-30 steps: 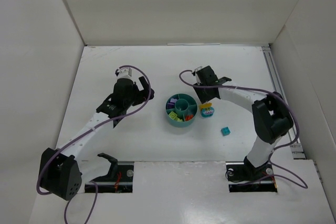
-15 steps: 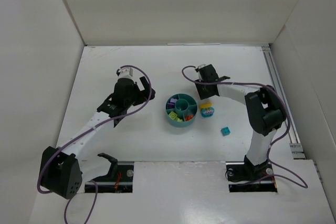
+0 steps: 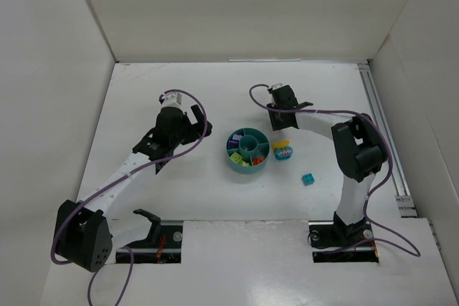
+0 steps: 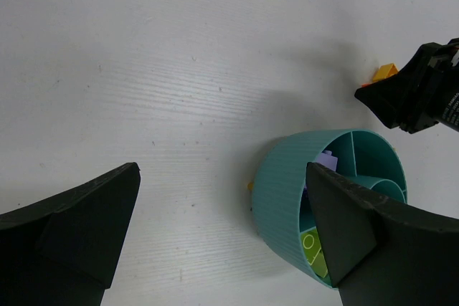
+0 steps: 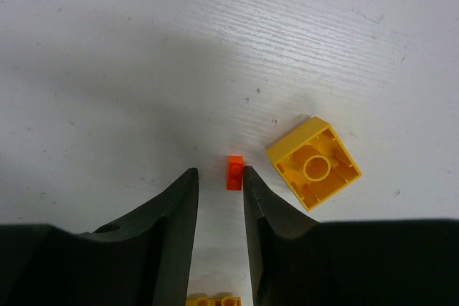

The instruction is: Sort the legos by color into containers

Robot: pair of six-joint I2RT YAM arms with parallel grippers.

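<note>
The round teal dish (image 3: 248, 150) holds purple, yellow-green, orange and red legos in its wedges. My left gripper (image 3: 196, 124) hangs open and empty to the dish's left; in the left wrist view its jaws (image 4: 222, 180) stand wide apart, with the dish wall (image 4: 287, 191) by the right finger. My right gripper (image 3: 280, 124) is just right of the dish. In the right wrist view it (image 5: 219, 172) is open a narrow gap, with a tiny orange lego (image 5: 234, 172) between the tips, against the right finger. A yellow lego (image 5: 313, 163) lies upside-down beside it.
A small cluster of legos (image 3: 284, 153) and a teal lego (image 3: 308, 178) lie right of the dish. Another yellow piece (image 5: 211, 300) shows at the right wrist view's bottom edge. White walls enclose the table on three sides; a rail (image 3: 380, 127) runs along the right.
The right arm's elbow has swung in and its gripper has shifted slightly toward the back, over the legos beside the dish. The left arm has not moved.
</note>
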